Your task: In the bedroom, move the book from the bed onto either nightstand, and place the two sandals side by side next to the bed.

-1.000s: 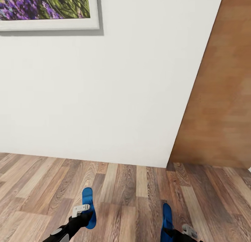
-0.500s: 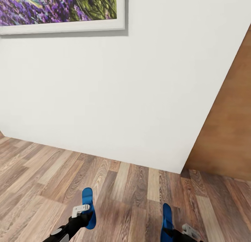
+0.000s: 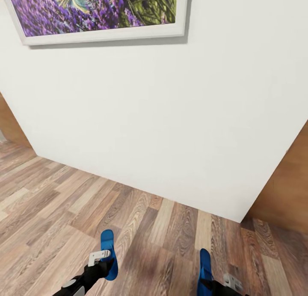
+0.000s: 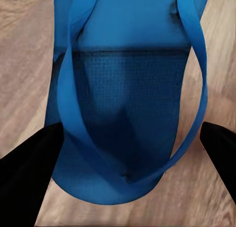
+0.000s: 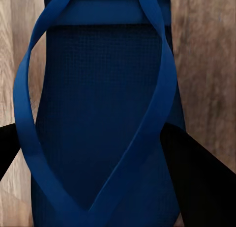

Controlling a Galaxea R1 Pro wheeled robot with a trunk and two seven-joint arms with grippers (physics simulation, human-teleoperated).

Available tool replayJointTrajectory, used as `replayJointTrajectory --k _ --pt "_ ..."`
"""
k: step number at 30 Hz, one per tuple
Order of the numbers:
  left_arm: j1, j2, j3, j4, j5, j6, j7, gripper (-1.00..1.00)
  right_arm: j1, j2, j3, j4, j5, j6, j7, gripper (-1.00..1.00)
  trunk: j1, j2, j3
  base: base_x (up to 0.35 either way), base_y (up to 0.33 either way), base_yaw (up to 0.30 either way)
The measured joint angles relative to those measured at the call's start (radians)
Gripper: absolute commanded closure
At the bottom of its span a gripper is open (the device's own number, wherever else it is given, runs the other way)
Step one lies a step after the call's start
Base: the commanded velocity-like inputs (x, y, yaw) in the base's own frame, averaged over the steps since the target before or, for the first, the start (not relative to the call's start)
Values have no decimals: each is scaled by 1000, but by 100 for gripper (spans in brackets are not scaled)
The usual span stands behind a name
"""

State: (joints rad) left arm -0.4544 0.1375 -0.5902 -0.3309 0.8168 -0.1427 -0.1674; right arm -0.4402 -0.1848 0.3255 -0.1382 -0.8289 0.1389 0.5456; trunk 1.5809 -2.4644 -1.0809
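- Blue sandal [image 3: 108,252] gripped in left hand [image 3: 101,257] above the wood floor [image 3: 51,219].
- Right hand [image 3: 220,283] grips the other sandal [image 3: 205,266].
- White wall [image 3: 149,116], lavender picture [image 3: 98,10] ahead.

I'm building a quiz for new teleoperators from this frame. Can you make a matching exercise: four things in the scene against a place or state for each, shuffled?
Things
1. left sandal
2. right sandal
3. lavender picture
4. door

Places or states
A. hangs on the white wall
B. brown panel at the wall's right edge
C. held at the left gripper
D. held at the right gripper

Pairs: 1-C, 2-D, 3-A, 4-B
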Motion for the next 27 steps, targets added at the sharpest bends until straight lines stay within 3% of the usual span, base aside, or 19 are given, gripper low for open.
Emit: replayJointTrajectory --k 27 --pt "0 -1 0 0 0 0 0 100 0 0 1 0 0 0 0 100 0 0 0 0 0 292"
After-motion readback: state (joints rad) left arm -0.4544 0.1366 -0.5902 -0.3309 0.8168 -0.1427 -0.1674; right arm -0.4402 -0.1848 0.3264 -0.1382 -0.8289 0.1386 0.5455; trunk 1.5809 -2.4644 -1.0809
